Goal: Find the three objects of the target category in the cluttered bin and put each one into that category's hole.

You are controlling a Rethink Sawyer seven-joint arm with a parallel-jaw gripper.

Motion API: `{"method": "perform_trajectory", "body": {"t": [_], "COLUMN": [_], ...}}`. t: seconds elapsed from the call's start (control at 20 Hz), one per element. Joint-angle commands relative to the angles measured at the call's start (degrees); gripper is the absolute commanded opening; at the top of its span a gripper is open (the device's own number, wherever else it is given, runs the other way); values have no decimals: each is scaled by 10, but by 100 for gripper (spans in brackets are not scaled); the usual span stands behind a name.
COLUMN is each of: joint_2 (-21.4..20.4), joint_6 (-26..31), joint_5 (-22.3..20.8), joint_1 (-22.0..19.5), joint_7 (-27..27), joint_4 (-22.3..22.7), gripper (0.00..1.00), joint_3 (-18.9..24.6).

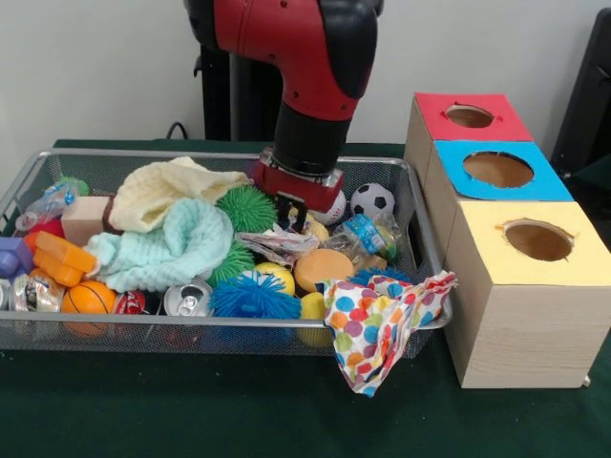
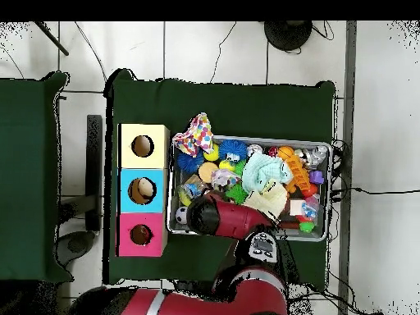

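The wire bin (image 1: 420, 205) fills the left and centre of the front frame, packed with clutter. Near its middle sit a green spiky ball (image 1: 246, 206), a blue spiky ball (image 1: 253, 296) at the lower rim, a yellow ball (image 1: 277, 277) and an orange round sponge (image 1: 323, 269). A soccer ball (image 1: 371, 199) lies toward the upper right of the bin, with a white ball (image 1: 334, 207) just beside the arm. A cream knitted cloth (image 1: 172, 191) and a mint knitted cloth (image 1: 177, 243) cover the left centre. A small basketball (image 1: 88, 298) and a drink can (image 1: 188, 300) lie along the lower left rim, and a spotted cloth (image 1: 382, 324) hangs over the lower right corner.

The tool (image 1: 292, 214) is down among the things at the bin's centre, below the red arm (image 1: 296, 48); its tips are buried in clutter, so I cannot tell how it is set.

At the right of the frame three boxes stand in a row on the green tabletop (image 1: 191, 410): a red box (image 1: 468, 116) uppermost, a blue box (image 1: 498, 170) in the middle and a yellow box (image 1: 537, 240) lowest, each with a round hole on top. In the overhead view something pale shows inside the blue box's hole (image 2: 143, 190).
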Motion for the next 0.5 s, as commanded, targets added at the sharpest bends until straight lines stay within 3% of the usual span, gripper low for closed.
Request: {"method": "perform_trajectory", "body": {"t": [0.05,0.1,0.2,0.5], "joint_2": [144,168,170,79], "joint_6": [-32,-39,-49,46], "joint_5": [82,97,101,75], "joint_1": [29,38,31,-27], "joint_7": [132,134,128,69], "joint_4": [-121,-139,-132,-96], "gripper": [0,0,0,0], "joint_3": [-45,-54,-48,10]}}
